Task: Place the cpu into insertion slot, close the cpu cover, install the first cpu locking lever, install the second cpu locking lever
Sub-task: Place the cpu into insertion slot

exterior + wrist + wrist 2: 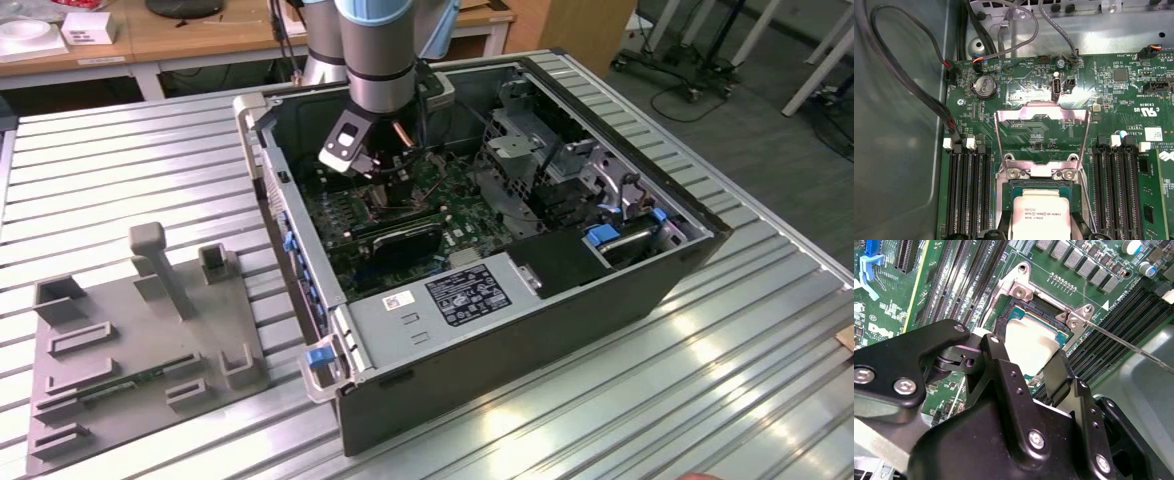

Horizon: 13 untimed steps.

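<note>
Inside the open computer case [561, 290], my gripper [378, 172] reaches down to the green motherboard [1124, 95]. The cpu [1040, 215], a small square chip with a pale grey face, lies flat in the insertion slot [1041, 185]. In the second wrist view the cpu [1029, 342] sits between the black fingers [999, 360], and my gripper [1024, 351] is shut on its two opposite edges. The cpu cover [1041, 111], a silvery frame with a window, stands swung open beyond the slot. A thin locking lever [1124, 342] sticks out unlatched beside the slot.
Long black memory slots [966, 190] flank the socket on both sides. Cables [929, 100] run along the case wall near a coin battery [985, 86]. A drive cage [534, 150] fills the case's far side. On the exterior view's left, a grey fixture tray [134, 340] lies on the slatted table.
</note>
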Each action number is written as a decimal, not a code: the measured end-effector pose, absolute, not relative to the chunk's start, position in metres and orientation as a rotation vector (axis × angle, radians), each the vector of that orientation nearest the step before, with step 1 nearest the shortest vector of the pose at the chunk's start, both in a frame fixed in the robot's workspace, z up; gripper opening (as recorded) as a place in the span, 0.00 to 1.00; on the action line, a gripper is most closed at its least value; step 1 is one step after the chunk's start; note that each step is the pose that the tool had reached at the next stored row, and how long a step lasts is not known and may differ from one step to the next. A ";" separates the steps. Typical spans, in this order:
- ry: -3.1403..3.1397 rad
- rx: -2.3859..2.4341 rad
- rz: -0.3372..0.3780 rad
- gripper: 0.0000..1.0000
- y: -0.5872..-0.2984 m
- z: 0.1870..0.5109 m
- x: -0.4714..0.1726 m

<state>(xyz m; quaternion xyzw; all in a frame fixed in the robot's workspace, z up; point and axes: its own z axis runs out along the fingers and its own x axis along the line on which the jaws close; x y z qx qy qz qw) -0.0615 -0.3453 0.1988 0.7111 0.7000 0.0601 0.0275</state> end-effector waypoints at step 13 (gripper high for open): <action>2.158 2.191 0.181 0.54 -0.345 0.198 -0.062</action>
